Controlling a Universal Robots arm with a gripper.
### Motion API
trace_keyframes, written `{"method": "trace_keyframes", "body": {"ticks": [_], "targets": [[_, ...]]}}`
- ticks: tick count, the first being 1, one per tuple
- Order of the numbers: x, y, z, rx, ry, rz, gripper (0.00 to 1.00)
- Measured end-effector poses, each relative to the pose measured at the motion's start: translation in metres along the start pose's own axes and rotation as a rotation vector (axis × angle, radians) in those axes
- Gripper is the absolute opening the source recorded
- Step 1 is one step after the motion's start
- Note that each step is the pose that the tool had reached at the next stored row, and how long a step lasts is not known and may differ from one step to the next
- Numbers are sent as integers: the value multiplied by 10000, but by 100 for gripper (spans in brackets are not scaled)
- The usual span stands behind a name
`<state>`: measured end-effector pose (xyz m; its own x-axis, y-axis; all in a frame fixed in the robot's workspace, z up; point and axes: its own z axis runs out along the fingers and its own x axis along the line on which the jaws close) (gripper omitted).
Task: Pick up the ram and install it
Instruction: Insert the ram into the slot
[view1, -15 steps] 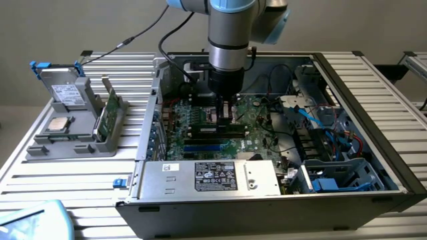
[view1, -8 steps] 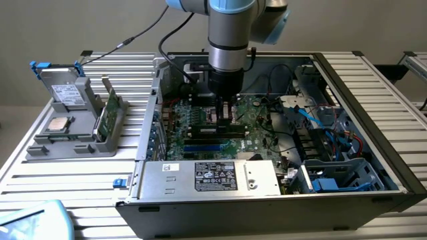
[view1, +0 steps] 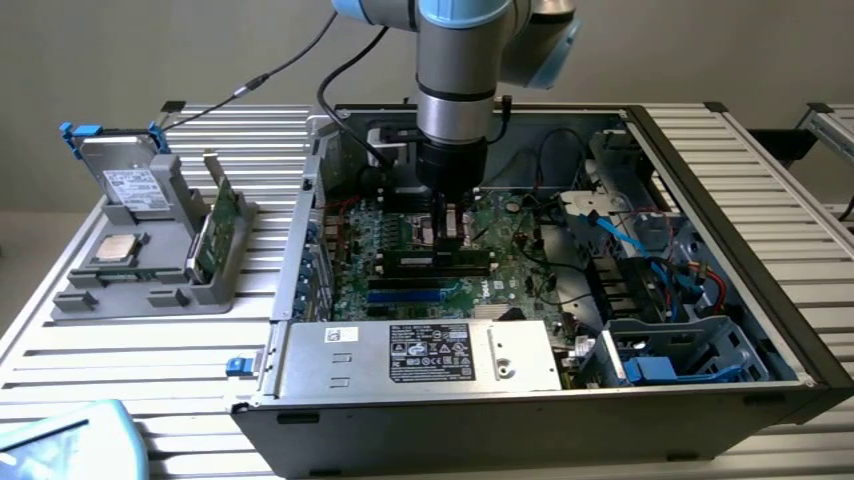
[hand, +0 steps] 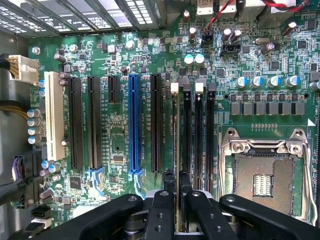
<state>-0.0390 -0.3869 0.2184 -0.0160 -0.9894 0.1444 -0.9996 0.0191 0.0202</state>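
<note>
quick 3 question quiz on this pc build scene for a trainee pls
1. True or false: the claw is closed on the ram.
2. Where does the silver processor chip lie? A) inside the computer case B) in the grey tray on the exterior view's left C) on the power supply
3. Fill in: the processor socket is ____ (empty or filled).
Key: 1 true; 2 B; 3 empty.

Slim dark ram (hand: 176, 135) held on edge in the claw (hand: 176, 182), over the motherboard (hand: 120, 145).
</note>
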Motion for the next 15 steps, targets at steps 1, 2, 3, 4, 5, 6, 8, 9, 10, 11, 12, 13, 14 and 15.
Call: {"method": "trace_keyframes", "body": {"ticks": [1,2,3,4,5,6,8,9,10,11,12,13,14,15], "targets": [[0,0,0,0,1,0,15],[-1,0,1,-1,3,0,15],[-1,0,3,-1,4,1,15],[-2,0,7,-1,6,0,15],[-3,0,11,-2,7,0,15],[-3,0,15,-1,5,0,15],[-4,0,21,-1,5,0,15],[-4,0,22,-2,6,0,15],[-4,0,22,-2,6,0,15],[-5,0,23,-1,4,1,15],[-6,0,23,-1,3,1,15],[-11,0,24,1,-3,2,15],[-14,0,24,2,-2,2,15],[-17,0,22,0,3,2,15]]}}
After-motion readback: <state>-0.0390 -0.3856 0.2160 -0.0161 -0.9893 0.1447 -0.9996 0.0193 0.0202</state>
